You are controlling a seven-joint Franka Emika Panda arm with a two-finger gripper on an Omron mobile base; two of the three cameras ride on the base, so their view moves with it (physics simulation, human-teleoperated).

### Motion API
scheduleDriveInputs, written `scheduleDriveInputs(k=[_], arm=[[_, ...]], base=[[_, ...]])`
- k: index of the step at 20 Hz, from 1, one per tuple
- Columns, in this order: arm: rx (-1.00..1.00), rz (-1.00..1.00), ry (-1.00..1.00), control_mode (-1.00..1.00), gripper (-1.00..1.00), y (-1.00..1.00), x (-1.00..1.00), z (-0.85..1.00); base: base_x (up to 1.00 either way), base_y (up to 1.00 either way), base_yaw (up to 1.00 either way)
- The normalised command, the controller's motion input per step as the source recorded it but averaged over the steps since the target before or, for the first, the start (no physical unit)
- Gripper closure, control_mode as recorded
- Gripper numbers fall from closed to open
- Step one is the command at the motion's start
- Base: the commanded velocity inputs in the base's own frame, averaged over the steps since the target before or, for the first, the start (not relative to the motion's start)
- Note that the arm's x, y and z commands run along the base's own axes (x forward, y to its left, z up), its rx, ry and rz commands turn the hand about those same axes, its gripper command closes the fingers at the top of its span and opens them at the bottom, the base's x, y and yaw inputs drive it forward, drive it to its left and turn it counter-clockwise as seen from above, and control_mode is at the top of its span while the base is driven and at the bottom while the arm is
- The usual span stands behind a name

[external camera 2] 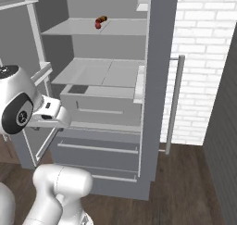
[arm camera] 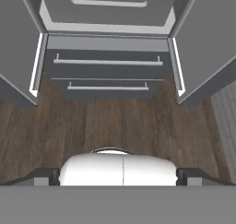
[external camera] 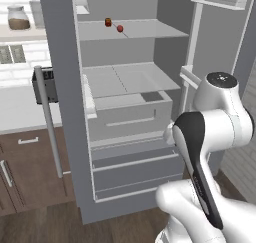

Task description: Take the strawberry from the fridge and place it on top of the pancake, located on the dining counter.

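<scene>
The fridge [external camera: 125, 112] stands with both upper doors wide open, and its grey shelves can be seen well from the two base views. The strawberry [external camera: 120, 28] lies on the top shelf [external camera: 150, 31], toward the back, just beside a small orange-brown jar [external camera: 108, 22]. In the right base view the strawberry [external camera 2: 98, 25] and the jar [external camera 2: 102, 19] seem almost to touch, so there is little room between them.

The arm [external camera: 210, 132] is folded low in front of the fridge, and the hand camera looks down on the two lower drawers [arm camera: 107, 73] and the wooden floor [arm camera: 110, 126]. The tips of the pincer [arm camera: 118, 174] sit far apart at the two bottom corners of this view, so the pincer is spread and carries nothing.

The step in hand is, by judgement, the reach to the strawberry, and it is not yet begun. To do it well, the arm must rise high and turn the hand forward, level with the top shelf. The fingers should come in from the side away from the jar and close gently, because the fruit is tiny and round and may roll away.
</scene>
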Motion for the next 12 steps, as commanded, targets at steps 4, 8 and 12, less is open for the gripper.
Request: scheduleDriveInputs(k=[4, 8, 12], arm=[[0.00, 0.00, 0.00, 1.00, -1.00, 0.00, 0.00, 0.00], [0.00, 0.00, 0.00, 1.00, -1.00, 0.00, 0.00, 0.00], [0.00, 0.00, 0.00, 1.00, -1.00, 0.00, 0.00, 0.00]], base=[[0.15, 0.00, 0.04], [0.45, 0.00, 0.09], [0.63, 0.00, 0.05]])
